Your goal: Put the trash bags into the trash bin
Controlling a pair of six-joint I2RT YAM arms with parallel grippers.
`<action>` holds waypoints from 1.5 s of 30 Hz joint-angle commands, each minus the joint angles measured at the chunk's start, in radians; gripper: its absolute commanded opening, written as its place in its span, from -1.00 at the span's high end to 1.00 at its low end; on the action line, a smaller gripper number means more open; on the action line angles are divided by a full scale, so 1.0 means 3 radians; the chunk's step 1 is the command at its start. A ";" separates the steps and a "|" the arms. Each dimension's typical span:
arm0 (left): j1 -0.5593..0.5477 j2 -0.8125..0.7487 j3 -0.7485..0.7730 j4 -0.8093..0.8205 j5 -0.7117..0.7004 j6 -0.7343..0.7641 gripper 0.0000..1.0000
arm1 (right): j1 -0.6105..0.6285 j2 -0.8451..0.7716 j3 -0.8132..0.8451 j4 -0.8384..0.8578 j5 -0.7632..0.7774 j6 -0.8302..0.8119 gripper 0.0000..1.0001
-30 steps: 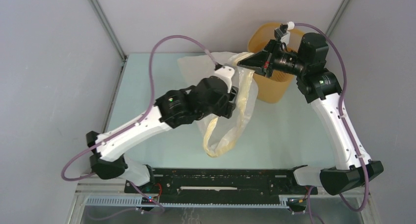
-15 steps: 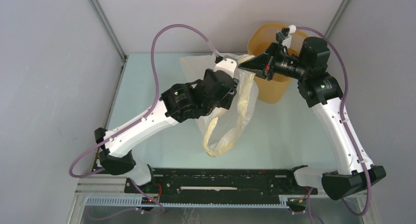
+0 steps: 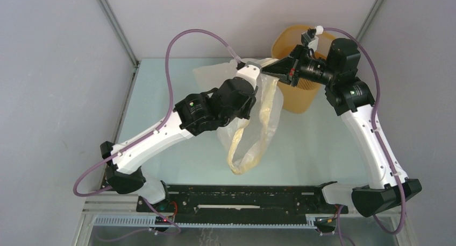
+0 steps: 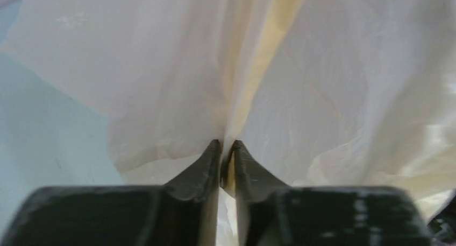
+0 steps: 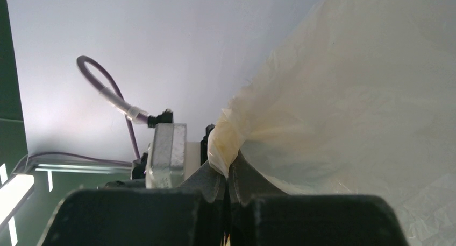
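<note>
The trash bag (image 3: 263, 125), thin, whitish and translucent with a pale yellow rim band, hangs above the table between both grippers, its rim looping down toward the near side. My left gripper (image 3: 256, 97) is shut on a fold of the bag (image 4: 161, 68), with the jaws (image 4: 226, 145) pinching it at the yellow band. My right gripper (image 3: 263, 69) is shut on a bunched edge of the bag (image 5: 349, 95), pinched at the fingertips (image 5: 228, 168). The yellow-orange trash bin (image 3: 301, 95) stands upright at the back right, right behind the right gripper and partly hidden by it.
A black rail (image 3: 242, 198) runs along the near table edge. Grey walls and metal posts close the back and sides. The left arm's purple cable (image 3: 177, 41) arches over the back left. The left wrist's white mount (image 5: 168, 149) is close beside the right fingers.
My left wrist has moved a little back and up with the bag in its jaws. The hanging loop has swung slightly. The right gripper has barely moved.
</note>
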 commanded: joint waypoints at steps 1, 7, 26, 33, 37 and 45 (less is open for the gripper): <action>0.0203 -0.0389 -0.0132 -0.0027 0.0075 -0.0057 0.76 | -0.0046 0.0063 0.0245 -0.0295 -0.0077 -0.0474 1.00; 0.0474 -0.0994 -0.0811 0.0409 0.0476 0.0065 1.00 | -0.0047 0.0322 0.0565 -0.0932 0.0165 -0.1282 0.50; 0.1062 -0.0861 -0.0099 0.0647 0.1654 -0.0563 1.00 | 0.1283 -0.0191 0.0185 -0.2355 0.2463 -0.2682 -0.44; 0.1200 -0.0432 0.0783 0.0285 0.1650 -0.0380 1.00 | 0.1662 -0.0144 0.0406 -0.2587 0.2638 -0.2663 -0.53; 0.1228 -0.0442 0.0907 0.0248 0.1490 -0.0342 1.00 | 0.1878 -0.0117 0.0248 -0.2567 0.2940 -0.2477 -0.55; 0.1228 -0.0587 0.0853 0.0251 0.1345 -0.0544 1.00 | 0.2119 -0.0274 -0.0543 -0.1975 0.3079 -0.2131 -0.50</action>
